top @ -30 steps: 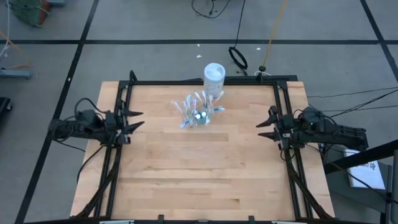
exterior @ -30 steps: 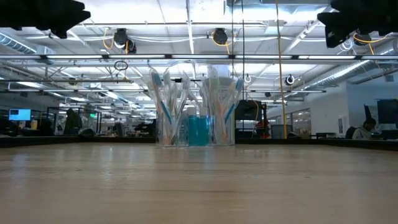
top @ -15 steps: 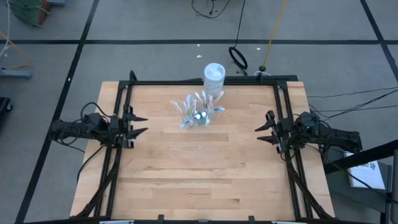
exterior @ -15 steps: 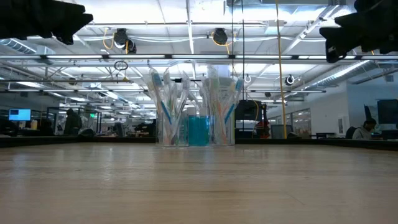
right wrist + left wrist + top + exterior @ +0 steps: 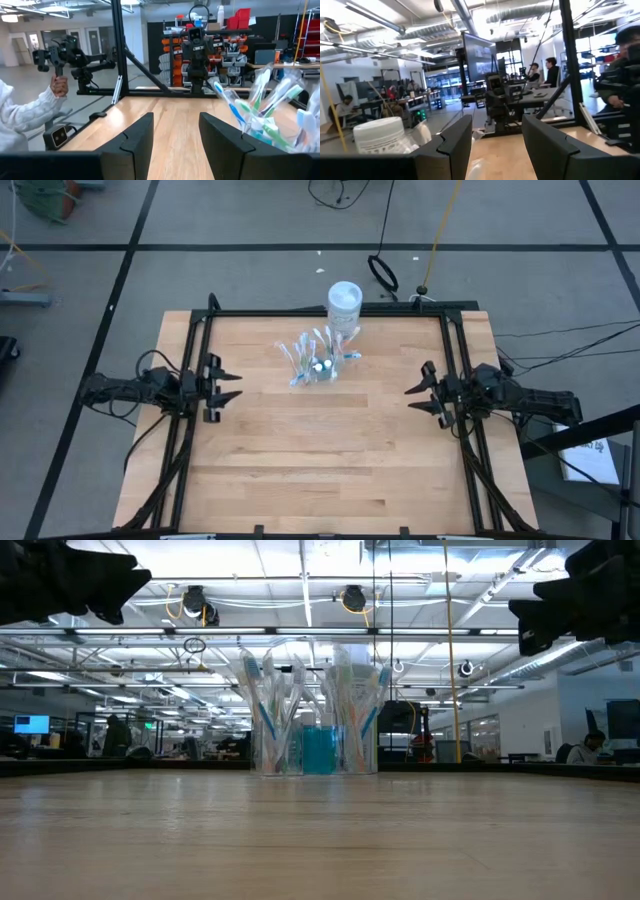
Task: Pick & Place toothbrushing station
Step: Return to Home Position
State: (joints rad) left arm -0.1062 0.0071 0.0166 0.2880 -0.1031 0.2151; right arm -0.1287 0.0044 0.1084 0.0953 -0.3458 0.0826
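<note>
The toothbrushing station (image 5: 318, 360) stands on its base on the wooden table, far of the middle: a clear plastic holder (image 5: 315, 745) with several thin toothbrushes sticking up and teal tubes between them. The right wrist view shows its brushes (image 5: 265, 107) close by. My left gripper (image 5: 232, 385) hovers open at the table's left edge, pointing toward the middle. My right gripper (image 5: 412, 384) hovers open at the right edge, facing it. Both are well clear of the station, and nothing is between the fingers of my left gripper (image 5: 497, 150) or my right gripper (image 5: 175, 145).
A taller white tub (image 5: 344, 304) stands at the table's far edge, just behind the station, and shows in the left wrist view (image 5: 380, 135). A black frame (image 5: 320, 312) runs around the table. A person's white sleeve (image 5: 20, 120) shows beyond the table's side.
Both grippers have sunk and come a little way in from the table's sides toward its middle. The left one has turned slightly. Their fingers stand as wide apart as before. The station has not moved.
</note>
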